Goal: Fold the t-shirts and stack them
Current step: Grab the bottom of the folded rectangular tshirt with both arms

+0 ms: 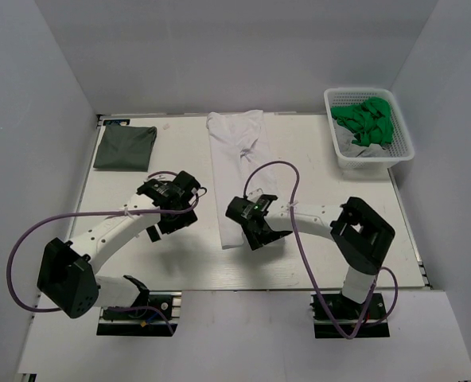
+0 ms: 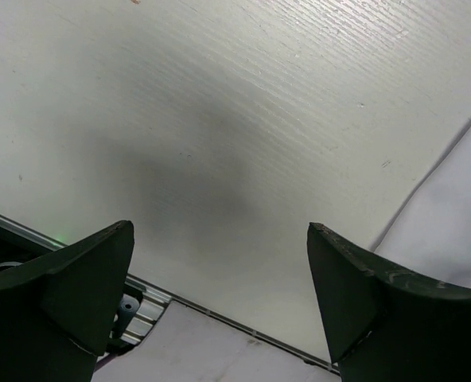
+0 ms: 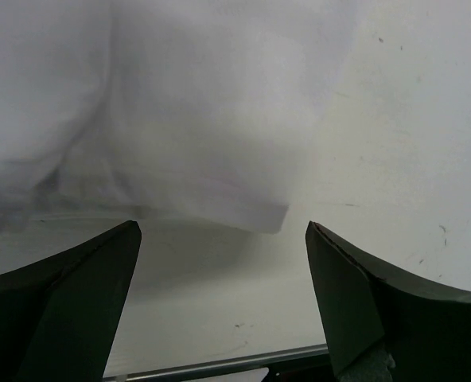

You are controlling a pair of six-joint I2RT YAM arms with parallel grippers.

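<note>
Both pairs of jaws stand wide apart, holding nothing, beside the white t-shirt (image 1: 237,159).

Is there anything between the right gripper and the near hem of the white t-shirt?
Nothing visible. In the right wrist view, only a strip of table surface shows between the right gripper, its jaws open, and the hem of the white t-shirt.

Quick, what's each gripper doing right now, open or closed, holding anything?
Left gripper: open, holding nothing, over bare table.
Right gripper: open, holding nothing, just short of the white t-shirt.
</note>
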